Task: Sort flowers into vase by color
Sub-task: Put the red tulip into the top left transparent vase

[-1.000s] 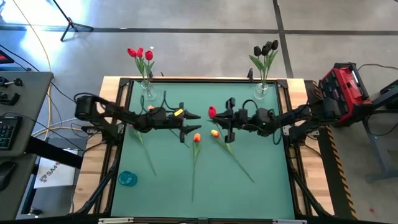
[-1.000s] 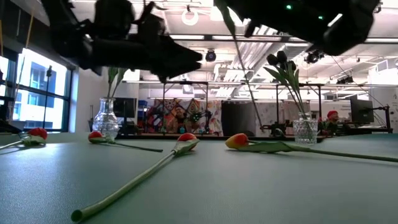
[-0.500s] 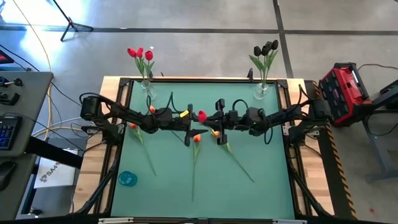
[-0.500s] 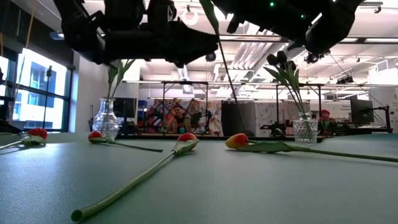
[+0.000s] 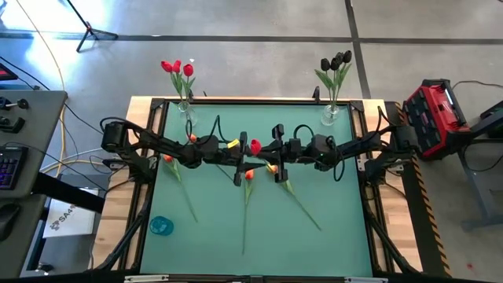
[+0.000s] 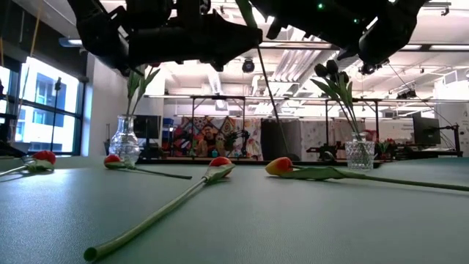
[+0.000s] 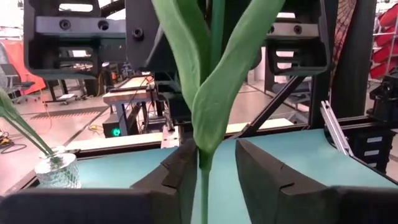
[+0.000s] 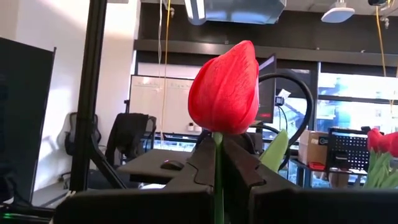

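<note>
Two grippers, L [image 5: 244, 148] & R [image 5: 266, 149], red tulip [image 5: 255, 147]

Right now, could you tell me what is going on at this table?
The robot is sorting tulips by colour into two vases. The right hand holds a red tulip by its stem above the middle of the table, and the left hand has come in with its fingers open around that stem, apparently for a handover. The left vase holds red tulips, the right vase dark ones. Several tulips lie on the green mat.
</note>
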Controlling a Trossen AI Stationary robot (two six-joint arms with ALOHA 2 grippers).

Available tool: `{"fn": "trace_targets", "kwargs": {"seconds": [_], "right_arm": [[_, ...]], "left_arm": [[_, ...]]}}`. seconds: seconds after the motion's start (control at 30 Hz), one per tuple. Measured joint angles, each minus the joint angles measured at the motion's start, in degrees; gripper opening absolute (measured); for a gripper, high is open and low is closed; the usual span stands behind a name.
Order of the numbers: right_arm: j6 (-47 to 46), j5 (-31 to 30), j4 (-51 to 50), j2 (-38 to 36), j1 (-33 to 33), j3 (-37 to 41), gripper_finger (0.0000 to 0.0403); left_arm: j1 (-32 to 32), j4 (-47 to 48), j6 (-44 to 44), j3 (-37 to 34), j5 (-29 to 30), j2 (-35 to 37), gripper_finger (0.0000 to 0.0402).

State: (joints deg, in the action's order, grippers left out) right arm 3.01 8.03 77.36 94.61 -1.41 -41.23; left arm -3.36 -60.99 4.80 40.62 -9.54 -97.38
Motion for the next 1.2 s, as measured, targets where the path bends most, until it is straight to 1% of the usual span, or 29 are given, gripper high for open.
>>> {"fn": "trace_targets", "kwargs": {"seconds": [0.17, 0.3, 0.43, 0.57, 0.73, 0.83, 0.97, 1.03, 1.1, 1.2], "right_arm": [[-1.66, 0.6, -0.4, -0.01, -0.32, 0.0, 0.0002], [-3.75, 0.62, -2.57, -0.17, -1.24, 0.02, 0.0015], [-5.4, 0.59, -5.66, -0.2, -2.29, 0.02, 0.0037], [-7.75, 0.97, -11.2, -1.74, -3.82, 0.04, 0.0067], [-10.34, 0.41, -23.23, -6.98, -5.93, 0.07, 0.0103], [-12.66, -4.64, -34.98, -10.97, -6.92, 0.04, 0.0116], [-15.06, -15.79, -54.86, -14.68, -7.85, 0.07, 0.0119], [-17.47, -21.4, -61.81, -15.54, -7.98, 0.07, 0.0119], [-19.38, -25.14, -66.02, -15.61, -7.89, 0.07, 0.0119], [-21.0, -26.46, -68.55, -15.14, -7.82, 0.13, 0.0119]], "left_arm": [[0.0, 0.21, -0.02, 0.0, 0.48, 0.0, 0.0049], [-0.18, 2.07, -0.06, 0.0, 1.29, 0.02, 0.001], [-0.5, 3.83, -0.24, 0.0, 2.57, 0.14, 0.0007], [-0.48, 11.3, -0.07, -0.02, 7.93, 3.82, 0.0003], [-0.8, 26.98, -0.02, -0.02, 15.19, 13.37, 0.0001], [-0.87, 35.04, -0.17, -0.36, 18.92, 19.65, 0.0001], [-0.93, 36.8, -0.96, -4.48, 19.48, 27.84, 0.0001], [-1.23, 38.1, -1.82, -6.91, 21.86, 32.52, 0.0001], [-1.78, 41.18, -1.58, -8.56, 27.37, 37.79, 0.0], [-2.99, 47.79, -0.12, -9.09, 38.15, 45.37, 0.0]]}}
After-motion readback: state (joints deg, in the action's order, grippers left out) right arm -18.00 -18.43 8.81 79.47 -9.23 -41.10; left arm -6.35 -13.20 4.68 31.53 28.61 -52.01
